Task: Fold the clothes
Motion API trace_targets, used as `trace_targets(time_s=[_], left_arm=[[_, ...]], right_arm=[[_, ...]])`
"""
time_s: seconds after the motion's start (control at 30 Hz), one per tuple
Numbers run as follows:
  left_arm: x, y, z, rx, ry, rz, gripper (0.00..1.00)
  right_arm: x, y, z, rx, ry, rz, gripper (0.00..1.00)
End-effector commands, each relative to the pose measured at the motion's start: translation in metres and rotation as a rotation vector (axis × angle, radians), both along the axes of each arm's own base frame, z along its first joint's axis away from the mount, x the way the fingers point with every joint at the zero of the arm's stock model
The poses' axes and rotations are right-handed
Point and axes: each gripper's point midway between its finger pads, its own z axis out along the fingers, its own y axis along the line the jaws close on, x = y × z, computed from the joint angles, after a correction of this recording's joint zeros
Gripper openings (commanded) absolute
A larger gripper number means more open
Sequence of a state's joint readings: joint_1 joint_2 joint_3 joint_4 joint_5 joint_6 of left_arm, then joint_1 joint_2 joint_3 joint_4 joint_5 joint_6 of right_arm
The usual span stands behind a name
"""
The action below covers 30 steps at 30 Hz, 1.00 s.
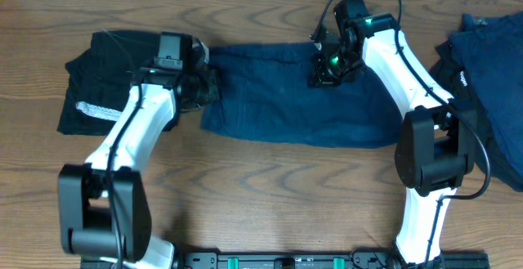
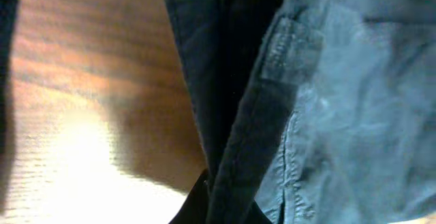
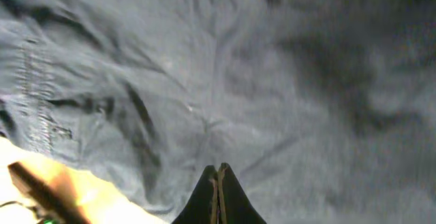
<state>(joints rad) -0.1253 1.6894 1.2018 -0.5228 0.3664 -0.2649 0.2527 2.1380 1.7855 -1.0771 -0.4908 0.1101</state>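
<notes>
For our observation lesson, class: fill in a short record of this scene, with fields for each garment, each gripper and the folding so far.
centre: navy garment, spread on the table
left: black garment, whitish band showing
right: dark clothes, partly out of frame
left gripper: shut on the navy garment's left edge
right gripper: shut, over the navy garment's middle; hold unclear
folding: navy garment not yet folded

Wood table [image 1: 270,179], navy garment [image 1: 278,105], black garment [image 1: 90,89] left, possibly stacked garments [image 1: 490,81] right
</notes>
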Motion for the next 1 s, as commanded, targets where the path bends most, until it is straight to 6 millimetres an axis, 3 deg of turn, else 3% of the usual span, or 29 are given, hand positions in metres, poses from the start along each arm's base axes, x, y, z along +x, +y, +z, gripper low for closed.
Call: trace_targets(time_s=[0.0,0.3,0.63,0.83,0.97], left_arm=[[0.012,0.001,0.028,0.001,-0.079,0.005,0.06],[0.022,-0.001,0.047,-0.006,-0.127,0.005,0.06],[0.03,-0.002,0.061,-0.01,-0.162,0.005,0.06],[0.03,-0.002,0.061,-0.01,-0.163,0.004,0.06],[0.03,-0.002,0.061,-0.01,-0.162,0.004,0.06]], right_arm=[[-0.009,0.005,0.006,0.05,0.08,-0.065,0.01],[-0.033,0.039,0.002,0.082,0.148,-0.033,0.01],[-0.063,0.067,-0.056,0.077,0.206,-0.077,0.01],[-0.06,0.077,-0.077,0.098,0.138,-0.081,0.01],[-0.044,0.08,-0.058,0.14,0.096,-0.077,0.01]])
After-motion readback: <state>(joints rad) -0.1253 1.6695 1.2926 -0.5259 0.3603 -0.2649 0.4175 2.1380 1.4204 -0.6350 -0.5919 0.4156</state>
